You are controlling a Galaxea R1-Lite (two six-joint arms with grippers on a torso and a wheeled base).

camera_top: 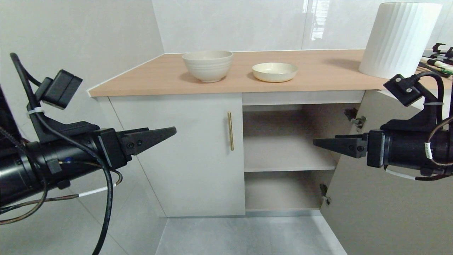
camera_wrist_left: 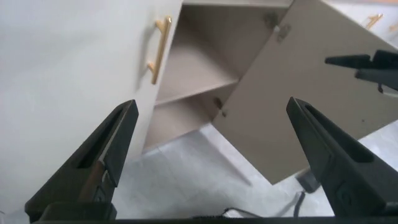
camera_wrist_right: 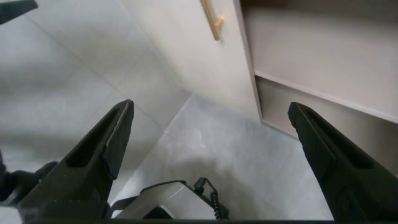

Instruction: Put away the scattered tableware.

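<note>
A deep cream bowl (camera_top: 207, 65) and a shallow cream dish (camera_top: 275, 72) stand side by side on the wooden countertop (camera_top: 318, 74). Below them the cabinet's right half is open, showing a bare middle shelf (camera_top: 283, 152) and a bottom shelf (camera_top: 279, 193). My left gripper (camera_top: 171, 131) hangs in front of the closed left door, below counter height, open with nothing in it (camera_wrist_left: 211, 107). At shelf height in front of the open compartment my right gripper (camera_top: 316, 142) is also open and holds nothing (camera_wrist_right: 211, 109).
The closed door (camera_top: 184, 152) has a brass handle (camera_top: 230, 131). The open right door (camera_top: 371, 198) swings out toward my right arm. A tall white ribbed cylinder (camera_top: 400, 39) and some tools (camera_top: 439, 63) sit on the counter's right end. Grey tiled floor (camera_top: 247, 237) lies below.
</note>
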